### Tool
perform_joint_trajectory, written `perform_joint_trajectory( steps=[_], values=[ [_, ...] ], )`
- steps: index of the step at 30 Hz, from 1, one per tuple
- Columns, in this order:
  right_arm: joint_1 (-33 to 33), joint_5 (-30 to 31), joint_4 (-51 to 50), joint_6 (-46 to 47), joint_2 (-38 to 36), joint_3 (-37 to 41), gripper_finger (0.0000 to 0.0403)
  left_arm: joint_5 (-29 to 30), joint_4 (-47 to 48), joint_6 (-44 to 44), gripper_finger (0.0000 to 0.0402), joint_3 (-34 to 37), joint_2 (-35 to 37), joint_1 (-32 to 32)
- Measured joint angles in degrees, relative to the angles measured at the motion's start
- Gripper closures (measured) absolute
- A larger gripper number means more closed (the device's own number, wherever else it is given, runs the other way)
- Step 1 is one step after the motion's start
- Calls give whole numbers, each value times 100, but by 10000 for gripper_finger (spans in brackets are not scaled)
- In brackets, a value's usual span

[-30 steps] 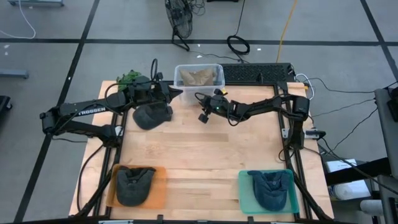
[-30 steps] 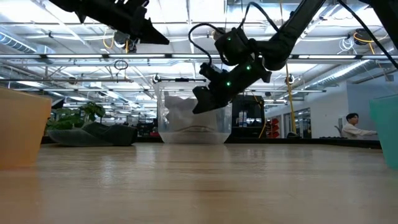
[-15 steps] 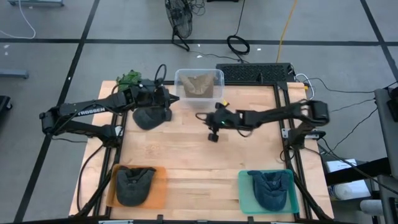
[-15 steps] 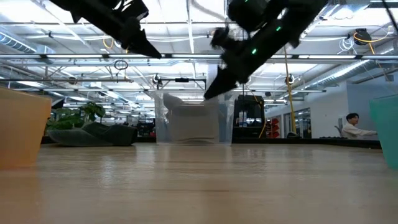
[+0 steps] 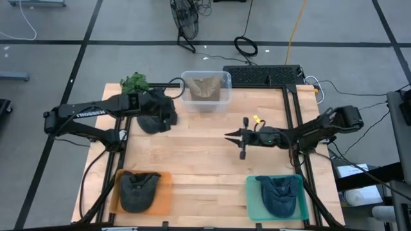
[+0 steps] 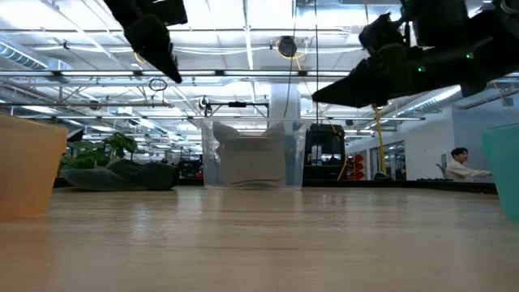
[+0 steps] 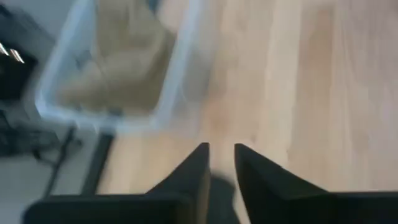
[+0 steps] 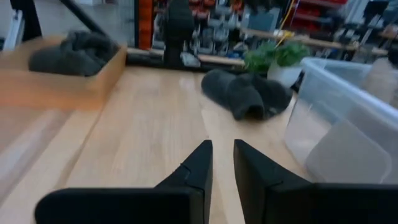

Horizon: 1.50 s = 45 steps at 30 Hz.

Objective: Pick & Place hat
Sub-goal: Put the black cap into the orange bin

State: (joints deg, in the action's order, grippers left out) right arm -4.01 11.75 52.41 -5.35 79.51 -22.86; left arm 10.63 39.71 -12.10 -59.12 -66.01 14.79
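Observation:
A dark grey hat (image 5: 153,122) lies flat on the table at far left, beside a green plant (image 5: 134,81); it also shows in the right wrist view as the hat (image 8: 245,93). A tan hat (image 5: 205,86) sits inside the clear bin (image 5: 226,96) at the far edge. My left gripper (image 5: 171,105) hovers slightly open over the dark hat's far right side, pointing at the bin (image 7: 168,93). My right gripper (image 5: 227,135) is slightly open and held level above the table's middle right, pointing left, and holds nothing.
An orange tray (image 5: 164,192) at near left holds a dark hat (image 5: 137,190). A teal tray (image 5: 253,196) at near right holds another dark hat (image 5: 279,196). Bare wood lies between the trays and the bin. A keyboard (image 5: 263,75) sits past the far edge.
My right gripper has drawn back from the clear bin, moving toward the near and right side of the table, and now points left, staying slightly open. The bin has slid a little toward the near edge. My left gripper has pulled back slightly to the left, over the dark hat.

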Motion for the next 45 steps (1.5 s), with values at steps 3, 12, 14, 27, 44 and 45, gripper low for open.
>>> perform_joint_trajectory(
  steps=[3, 12, 14, 27, 44, 45],
  values=[
    [-12, 7, 398, -96, -86, 200, 360, -61, 1100, 399, 279, -343, -288, -5],
    [-13, 0, 398, -310, -245, 213, 360, 160, 3639, 205, 193, -502, -1410, 278],
    [-13, 0, 400, -363, -254, 210, 360, 226, 3564, -125, 186, -412, -1543, 377],
    [-13, -2, 373, -461, -250, 210, 360, 665, 2502, -3094, 183, 310, -1651, 1216],
    [-11, 7, 215, -605, -248, 208, 360, 614, 1324, -3624, 183, 1295, -1648, 1761],
    [-11, 7, 215, -604, -248, 208, 360, 641, 1267, -3647, 183, 1319, -1646, 1761]
  ],
)
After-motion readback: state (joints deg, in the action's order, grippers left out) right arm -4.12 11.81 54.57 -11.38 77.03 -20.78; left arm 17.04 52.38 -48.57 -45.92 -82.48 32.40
